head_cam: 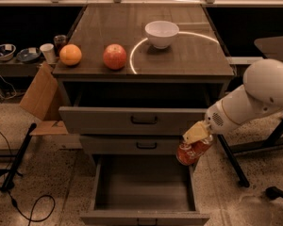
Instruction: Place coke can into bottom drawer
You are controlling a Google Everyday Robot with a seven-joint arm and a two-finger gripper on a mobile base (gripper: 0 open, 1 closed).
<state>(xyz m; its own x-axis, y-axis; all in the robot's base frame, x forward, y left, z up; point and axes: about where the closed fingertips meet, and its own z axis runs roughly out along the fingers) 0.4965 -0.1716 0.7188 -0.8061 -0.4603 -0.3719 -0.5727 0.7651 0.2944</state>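
Note:
The coke can (191,152), red with white lettering, is held tilted in my gripper (196,140), which is shut on it. The white arm reaches in from the right. The can hangs just above the right rear corner of the bottom drawer (144,182), which is pulled out with its dark tray showing and a small handle on its front edge. The can is in front of the middle drawer front.
The top drawer (132,120) is pulled partly out; the middle drawer (132,145) is closed. On the cabinet top are an orange (70,54), a red apple (114,56) and a white bowl (162,33). A cardboard piece (40,93) leans at the left; cables lie on the floor.

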